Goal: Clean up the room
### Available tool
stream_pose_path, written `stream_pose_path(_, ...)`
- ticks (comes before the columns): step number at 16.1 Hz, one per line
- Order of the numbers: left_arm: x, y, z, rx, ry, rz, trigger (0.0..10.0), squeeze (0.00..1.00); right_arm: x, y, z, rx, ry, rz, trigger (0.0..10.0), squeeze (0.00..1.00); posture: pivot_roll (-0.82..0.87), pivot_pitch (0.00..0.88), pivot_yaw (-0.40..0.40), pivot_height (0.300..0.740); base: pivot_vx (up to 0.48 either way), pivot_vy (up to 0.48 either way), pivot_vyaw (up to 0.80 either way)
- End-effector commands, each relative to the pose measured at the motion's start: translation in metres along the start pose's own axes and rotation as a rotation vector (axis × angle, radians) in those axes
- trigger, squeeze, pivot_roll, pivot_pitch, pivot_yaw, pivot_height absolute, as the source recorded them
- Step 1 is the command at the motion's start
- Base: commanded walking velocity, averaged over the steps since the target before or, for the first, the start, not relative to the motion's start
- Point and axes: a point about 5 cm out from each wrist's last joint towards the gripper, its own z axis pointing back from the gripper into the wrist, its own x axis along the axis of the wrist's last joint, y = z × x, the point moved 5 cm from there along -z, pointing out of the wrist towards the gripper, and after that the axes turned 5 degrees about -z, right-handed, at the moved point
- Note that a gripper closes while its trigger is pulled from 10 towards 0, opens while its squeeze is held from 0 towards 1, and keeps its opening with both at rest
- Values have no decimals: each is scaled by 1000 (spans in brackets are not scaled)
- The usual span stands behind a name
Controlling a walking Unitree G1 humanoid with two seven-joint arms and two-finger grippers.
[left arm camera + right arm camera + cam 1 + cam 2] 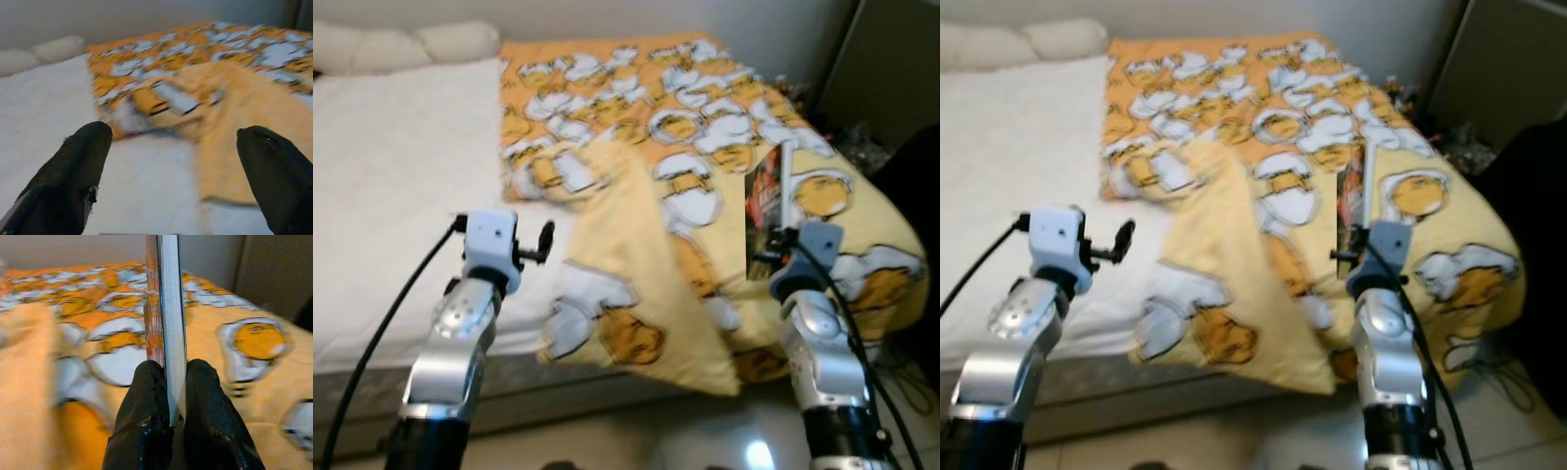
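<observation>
A thin book [767, 206] with a red and black cover stands upright on edge above the bed, held by my right gripper [168, 377], whose two black fingers [146, 406] are shut on its lower part. Under it lies a yellow blanket [705, 147] printed with white and orange cartoon figures, with one corner folded back [626, 294]. My left gripper [173, 152] is open, its fingers [78, 171] wide apart over the white sheet [401, 166] near the blanket's folded edge, holding nothing.
The bed's near edge [509, 377] runs in front of both arms, with pale floor [705, 431] below. Pillows [411, 44] lie at the far left by the wall. Dark clutter [862, 147] and a dark shape [915, 186] stand at the right of the bed.
</observation>
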Motion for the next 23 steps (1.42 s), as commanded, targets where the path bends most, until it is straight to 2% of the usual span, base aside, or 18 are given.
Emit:
stream_pose_path(1,2,5,-1,16,0,-9,10000,0,27,21,-3,63,-98,-5,10000,0,28,0,35,740,0,480,0)
stream_pose_path(3,2,5,-1,16,0,-7,10000,0,31,22,-4,73,-111,-4,10000,0,28,0,34,740,0,480,0)
stream_pose_path(13,3,1,-3,9,-6,5,10000,0,21,33,-3,128,-68,-4,10000,0,30,0,27,740,0,480,0)
stream_pose_path(23,3,0,-4,9,-3,9,10000,0,16,35,-1,149,-50,2,10000,0,32,0,26,740,0,480,0)
